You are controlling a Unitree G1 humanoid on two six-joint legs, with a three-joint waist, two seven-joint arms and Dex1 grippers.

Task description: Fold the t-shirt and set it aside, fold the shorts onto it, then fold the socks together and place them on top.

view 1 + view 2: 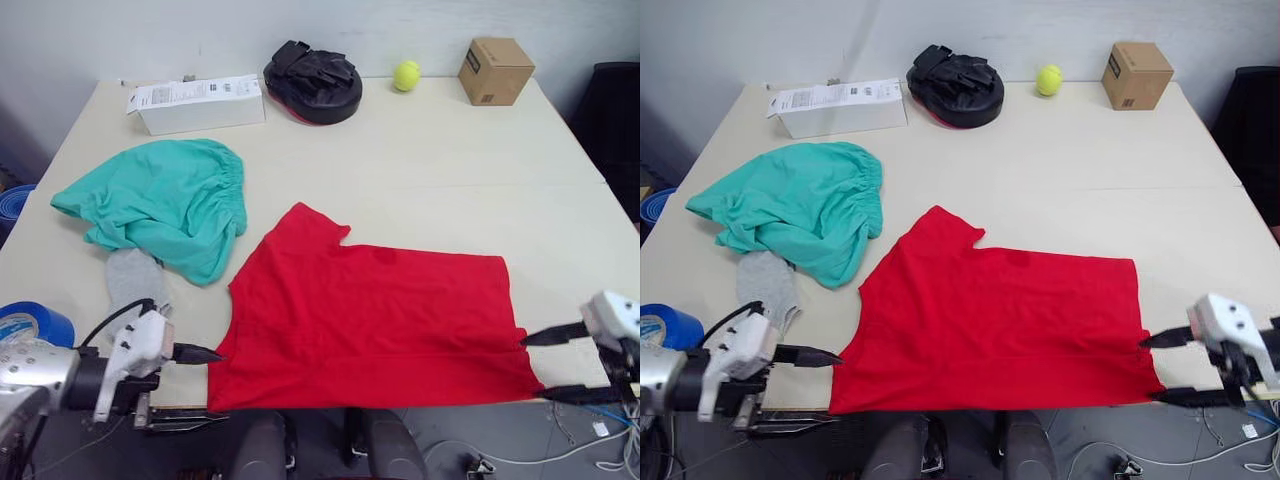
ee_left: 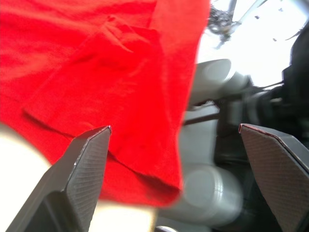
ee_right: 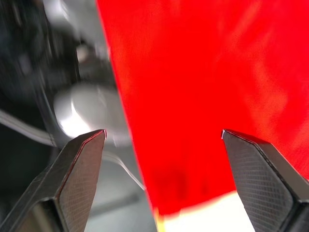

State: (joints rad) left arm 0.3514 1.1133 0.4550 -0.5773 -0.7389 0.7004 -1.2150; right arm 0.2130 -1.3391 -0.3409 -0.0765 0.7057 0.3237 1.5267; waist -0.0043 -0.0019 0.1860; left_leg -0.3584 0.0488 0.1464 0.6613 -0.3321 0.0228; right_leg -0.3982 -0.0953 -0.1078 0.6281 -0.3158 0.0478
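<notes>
- The t-shirt [image 1: 370,325] lies flat on the surface [image 1: 450,170], long axis running side to side along the near edge, one long side hanging a bit over that edge.
- Left hand [image 1: 205,385] sits at the shirt's near-left corner, fingers apart, nothing gripped.
- Right hand [image 1: 548,365] is at the near-right corner, also spread and empty.
- So each hand has its own corner right ahead.
- Shorts [image 1: 160,205] and socks [image 1: 132,275] wait far left.

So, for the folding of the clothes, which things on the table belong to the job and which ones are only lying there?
For the job:
bright red cotton t-shirt
teal-green fabric shorts
light grey knit socks

Only lying about:
white flat box
black padded mitt
yellow tennis ball
brown cardboard box
blue tape roll
</notes>
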